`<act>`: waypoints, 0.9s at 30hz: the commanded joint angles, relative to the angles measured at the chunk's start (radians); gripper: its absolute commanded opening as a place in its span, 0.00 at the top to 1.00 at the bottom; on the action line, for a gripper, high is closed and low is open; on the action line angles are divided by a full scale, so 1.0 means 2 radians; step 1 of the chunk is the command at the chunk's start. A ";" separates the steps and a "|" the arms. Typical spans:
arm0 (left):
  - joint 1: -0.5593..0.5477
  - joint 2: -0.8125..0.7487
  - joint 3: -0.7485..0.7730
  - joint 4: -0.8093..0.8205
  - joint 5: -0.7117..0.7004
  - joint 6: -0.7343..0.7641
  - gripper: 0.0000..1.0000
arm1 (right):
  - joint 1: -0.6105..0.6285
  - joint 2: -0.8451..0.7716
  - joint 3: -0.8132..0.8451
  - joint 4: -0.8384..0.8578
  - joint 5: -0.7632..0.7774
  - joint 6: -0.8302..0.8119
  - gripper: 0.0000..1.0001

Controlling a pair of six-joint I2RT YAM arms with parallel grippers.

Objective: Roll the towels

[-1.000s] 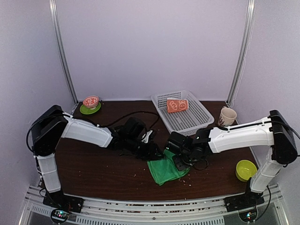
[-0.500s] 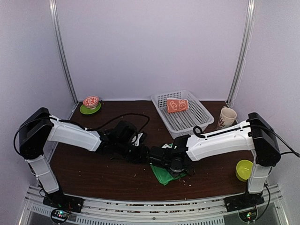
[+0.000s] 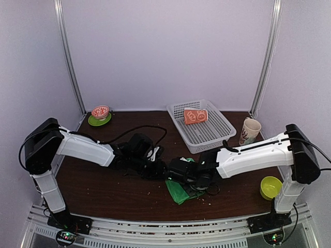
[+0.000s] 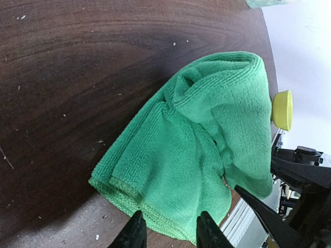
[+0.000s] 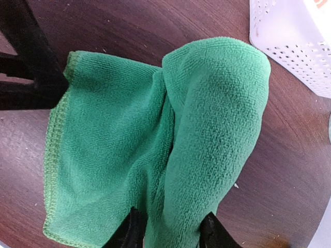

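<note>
Two towels were at very different stages. The orange towel (image 3: 195,116) lay rolled inside the white basket (image 3: 212,132), while the green towel (image 3: 180,192) lay loosely folded on the brown table (image 3: 103,191), just on the near side of that basket and toward the arm bases. Both grippers sat low and close together over the green towel's basket-ward part. The right gripper (image 5: 170,230) had its jaws partly apart, astride a thick rounded fold that filled the gap between them without looking pinched. From that gripper the fold ran straight ahead, its far end pointing at the basket's near corner. Its long axis therefore lay in line with the fingers rather than across them. The left gripper (image 4: 168,230), reaching in from the left, also had its jaws narrowly apart. The stitched hem at the towel's flat corner lay unbunched in that gap, so it looked ungripped. The flat single layer spread out to the left of the fold, away from the basket. The right gripper looked the better centred on the fold, with the left one only at the loose corner. Any rolling stroke would probably have to push sideways across that axis, over the flat part, not along it.
</note>
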 commanded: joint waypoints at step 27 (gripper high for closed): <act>0.011 0.037 0.060 0.096 0.062 -0.020 0.66 | 0.000 -0.050 -0.112 0.214 -0.125 -0.015 0.57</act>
